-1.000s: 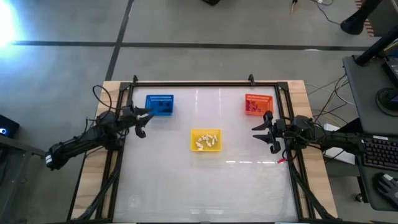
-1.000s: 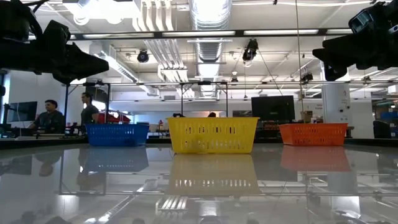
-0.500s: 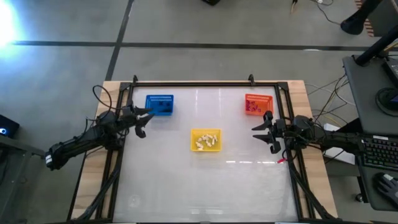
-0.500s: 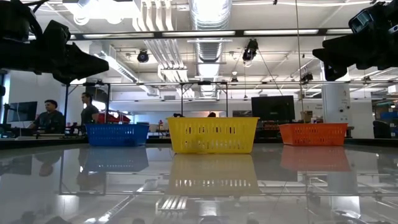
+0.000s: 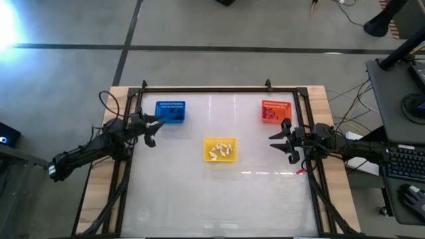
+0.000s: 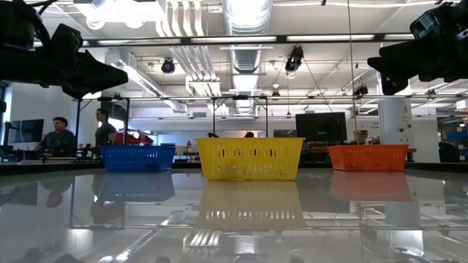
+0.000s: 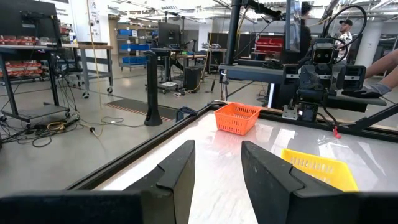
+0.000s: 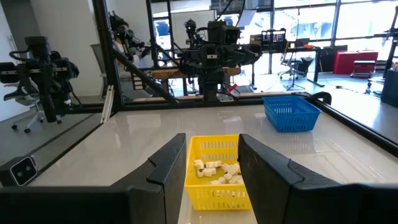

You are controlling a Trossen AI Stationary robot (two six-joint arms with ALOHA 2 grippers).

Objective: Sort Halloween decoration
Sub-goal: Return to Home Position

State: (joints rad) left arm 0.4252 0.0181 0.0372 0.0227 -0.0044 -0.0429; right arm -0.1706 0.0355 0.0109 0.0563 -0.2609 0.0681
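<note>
Middle basket [image 5: 219,139] holds trinkets [image 5: 220,152], between left basket [image 5: 170,103] and right basket [image 5: 276,101].

The left arm [image 5: 86,151] reaches in over the table's [image 5: 219,199] left edge, near the far left corner. Its left gripper [image 5: 154,131] points toward the table's middle with its fingers [image 7: 177,177] spread apart. The right arm [image 5: 352,151] comes in over the right edge opposite. The right gripper [image 5: 281,141] faces inward, and its fingers [image 8: 166,168] are likewise parted. In the low view both wrists hang raised above the tabletop.
</note>
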